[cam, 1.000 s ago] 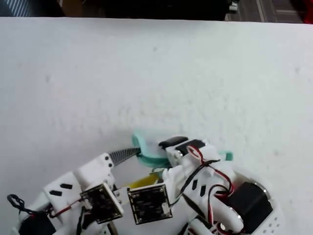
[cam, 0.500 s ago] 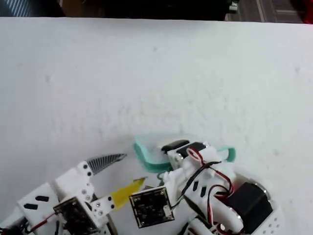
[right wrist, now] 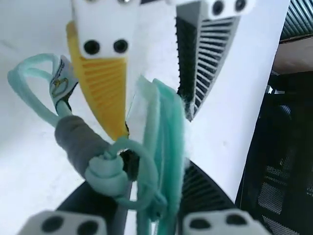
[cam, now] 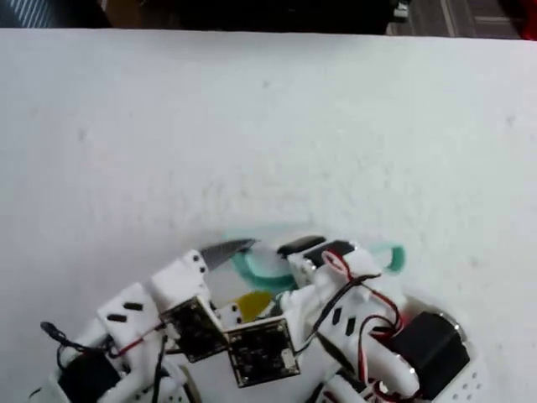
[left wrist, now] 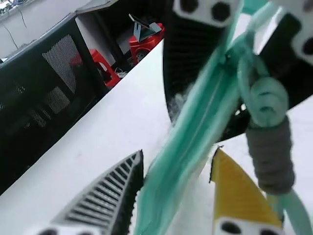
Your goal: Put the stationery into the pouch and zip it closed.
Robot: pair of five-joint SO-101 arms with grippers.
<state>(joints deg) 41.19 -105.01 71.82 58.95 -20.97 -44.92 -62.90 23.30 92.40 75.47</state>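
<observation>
**Two robot arms meet over a teal pouch at the near side of a white worktop**

The white worktop [cam: 336,126] has a faintly grainy surface. Its far edge is a straight line with dark room beyond. A wide stretch of white runs from that edge down to the pouch [cam: 260,269], which sits low in the high view, just in front of the two arm bases.

The pouch is soft teal fabric, standing on its long edge, with a seam running along the top. A teal cord [right wrist: 115,169] is knotted at one end and passes through a grey tube-shaped sleeve [right wrist: 78,142]. It ends in a loop [cam: 390,256] on the near side of the pouch, between the two grippers.

The right gripper [right wrist: 156,171] bends low over the pouch, its black fingers [right wrist: 205,188] closed on the fabric edge from both sides. The left gripper [left wrist: 177,155] comes in from the other side and faces it. Its ribbed grey and yellow fingers [left wrist: 239,196], both wedge-shaped, are spread apart. The pouch's edge runs between them, and neither finger presses on it.
</observation>
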